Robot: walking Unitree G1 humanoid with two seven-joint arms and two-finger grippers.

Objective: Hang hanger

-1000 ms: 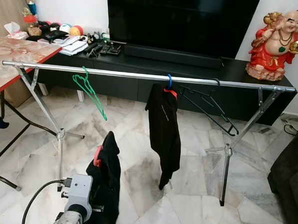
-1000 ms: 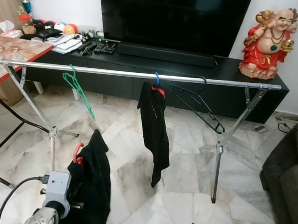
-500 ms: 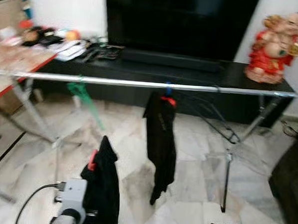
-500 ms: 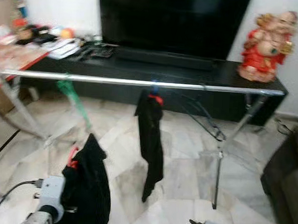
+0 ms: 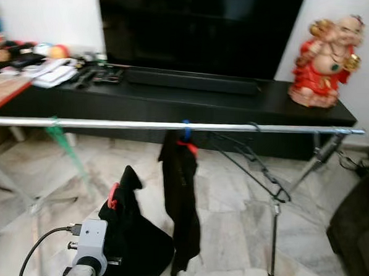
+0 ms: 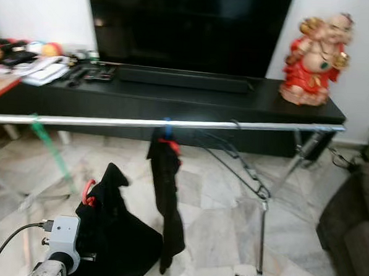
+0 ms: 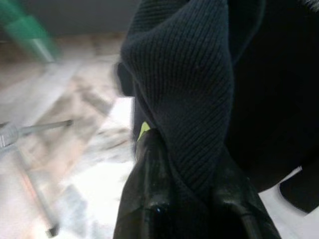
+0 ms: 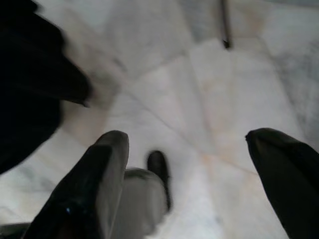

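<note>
A silver clothes rail [image 5: 173, 125] runs across the room in front of me. On it hang a green hanger [image 5: 63, 145], a blue-hooked hanger carrying a black garment [image 5: 180, 193], and a bare black hanger [image 5: 257, 166]. Below the rail, at lower left, my left arm [image 5: 92, 244] holds up a second black garment [image 5: 132, 240] on a red hanger [image 5: 113, 196]. In the left wrist view, my left gripper [image 7: 194, 199] is shut on this garment's knit cloth. My right gripper [image 8: 197, 164] hangs low at lower right, open over the marble floor, with nothing between its fingers [image 8: 107, 169].
A black TV console [image 5: 174, 100] with a soundbar and a large TV stands behind the rail. A red statue [image 5: 322, 58] sits on its right end. The rail's right leg [image 5: 273, 241] stands ahead on my right, and a dark sofa [image 5: 356, 233] is at far right.
The camera has moved forward and to the right, so the rail now looks lower and nearer. The held garment stays in my left gripper, its lower part spread wider.
</note>
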